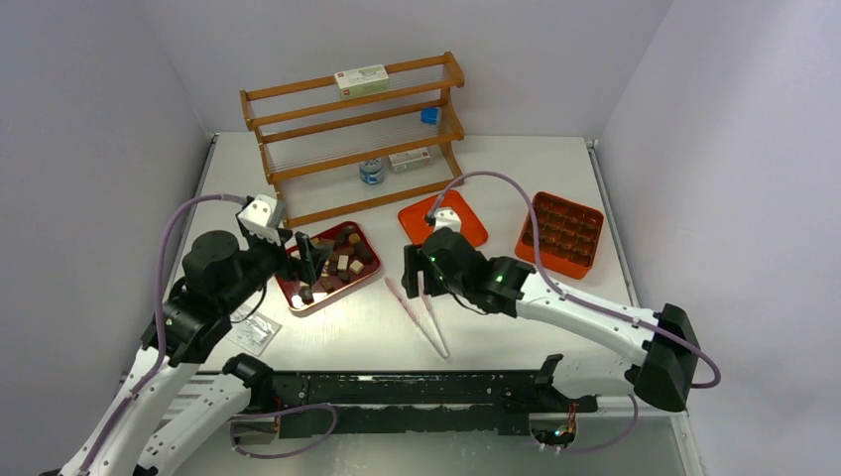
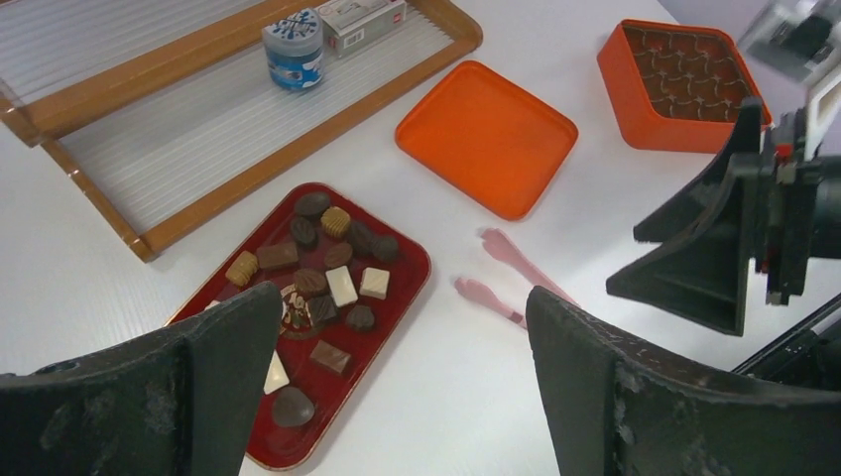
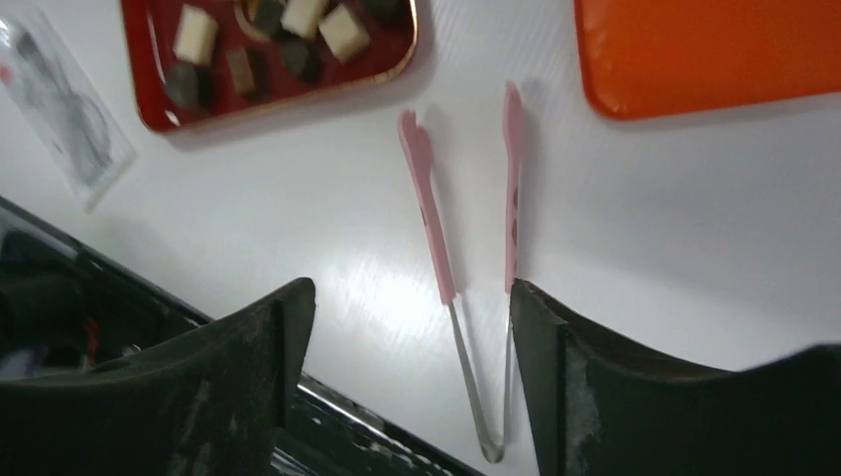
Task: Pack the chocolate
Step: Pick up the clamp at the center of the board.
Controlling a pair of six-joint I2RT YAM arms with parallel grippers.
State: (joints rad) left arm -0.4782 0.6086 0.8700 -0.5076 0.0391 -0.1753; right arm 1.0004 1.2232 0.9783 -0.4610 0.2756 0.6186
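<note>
In the left wrist view the lower left corner of the dark red tray [image 2: 382,307] is covered by a finger [image 2: 179,397] of the left gripper [image 2: 402,294], so some of the chocolate [image 2: 327,283] cannot be counted. In the right wrist view the tray is cut off by the top edge and only a few pieces are seen. Only the pink tips of the tongs [image 3: 426,198] are seen from the left wrist; the rest is hidden behind the other finger.

The chocolate lies on the tray, left of centre in the top view. The pieces are turned at mixed angles. The cluster is stretched along the tray, from upper middle to lower left in the left wrist view. The left gripper is held over the tray, jaws spread wide with nothing gripped.

The tongs lie on the white table [image 1: 516,178] right of the tray, tips toward the top of the right wrist view. The right gripper [image 3: 412,288] is in the air above them, jaws apart, not clamped. An orange lid [image 2: 486,134] and an orange box [image 2: 655,124] with moulded cells are seen at upper right of the left wrist view, and a wooden rack [image 2: 298,154] at upper left. A blurred plastic packet [image 3: 60,109] lies beside the tray.
</note>
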